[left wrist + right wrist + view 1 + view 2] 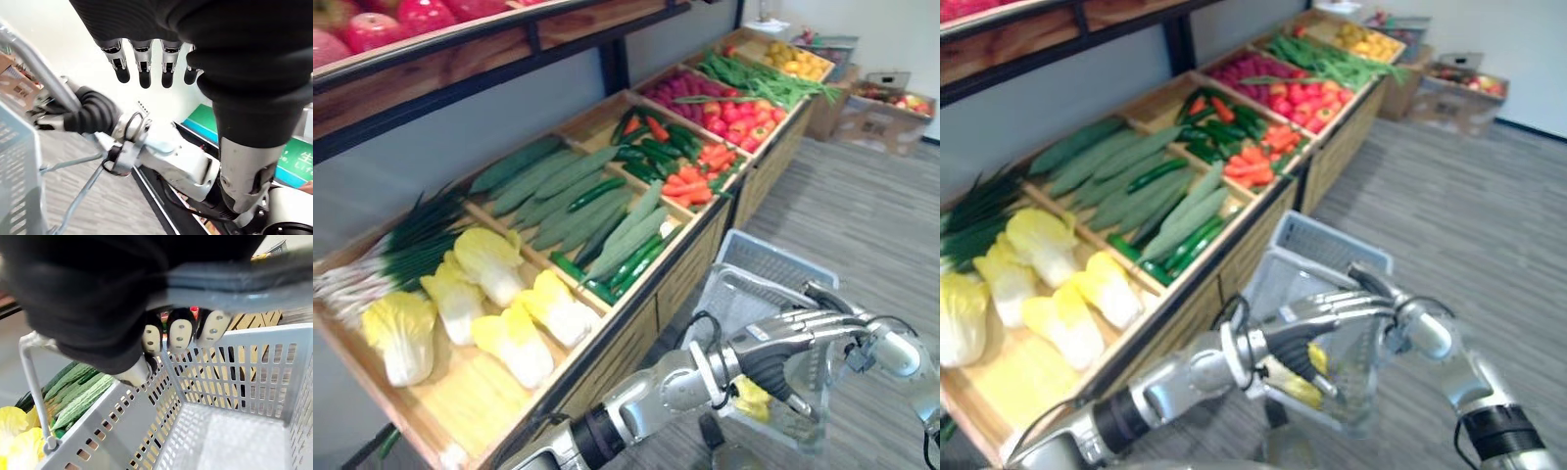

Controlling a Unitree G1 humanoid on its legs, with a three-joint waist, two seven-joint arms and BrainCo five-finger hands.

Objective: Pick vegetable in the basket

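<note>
Grey plastic basket (773, 259) hangs beside the wooden surface (680, 269), and it could swing. The right robot hand (181, 335) is curled tight round the handle (234, 281), and that thin handle is all that holds the basket up. If that arm shakes, the basket may tip or bump the surface.

The left robot hand (793, 333) is beside the basket. Its fingers (142, 58) are straight and apart, and they hold nothing. If it goes for a vegetable from here, I think the arm could knock the rim.

The vegetables lie on the surface: pale cabbages (494, 259) at the near end, then long cucumbers (558, 181), then carrots (690, 181). All are well apart from the left robot hand.

A small yellow thing (751, 399) shows at the basket. I cannot tell if it is a vegetable or if it lies inside.

The left arm reaches across from the left, with its hand stretched out flat toward the right robot hand.
</note>
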